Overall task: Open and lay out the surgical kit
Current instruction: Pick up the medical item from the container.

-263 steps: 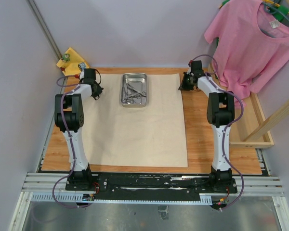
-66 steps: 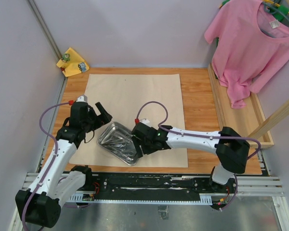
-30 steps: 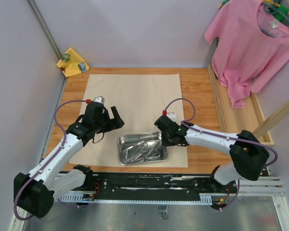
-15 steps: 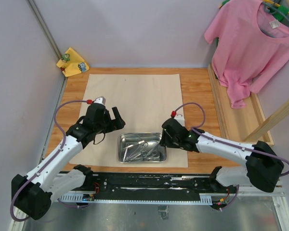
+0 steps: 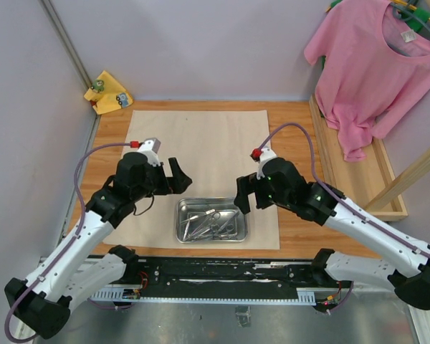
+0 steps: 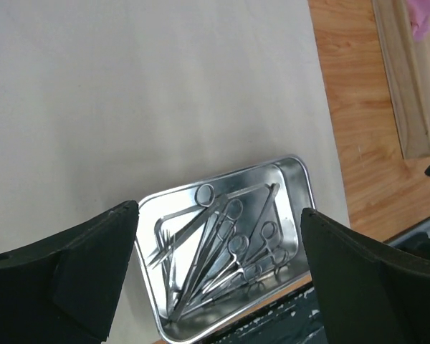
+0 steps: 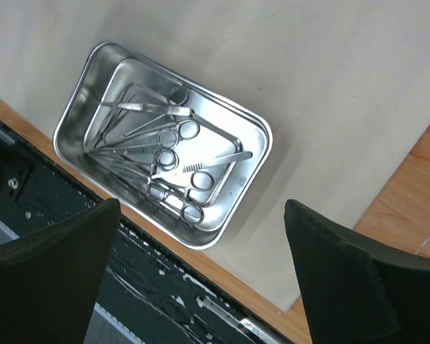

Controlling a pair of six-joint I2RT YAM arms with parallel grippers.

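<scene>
The beige cloth wrap [image 5: 201,154] lies spread flat on the table. On its near edge stands the shiny steel tray [image 5: 239,236], holding ring-handled forceps [image 5: 221,224] and slim tweezers in a loose pile. My left gripper [image 5: 178,177] hovers open just left of and above the tray, holding nothing. My right gripper [image 5: 241,201] hangs open by the tray's right end, also holding nothing. The left wrist view shows the tray [image 6: 302,188] and forceps [image 6: 238,244] between its wide fingers [image 6: 93,272]. In the right wrist view the tray [image 7: 264,140], forceps [image 7: 178,155] and cloth [image 7: 330,86] lie below.
A pink T-shirt [image 5: 373,64] hangs at the back right over a wooden frame [image 5: 365,188]. A small yellow cloth [image 5: 109,92] sits in the back left corner. The black rail [image 5: 229,272] with the arm bases runs right under the tray's near side.
My right gripper has opened, let go of the tray's right end and drawn up and back. The tray stays at the cloth's near edge. The left gripper shifted slightly right.
</scene>
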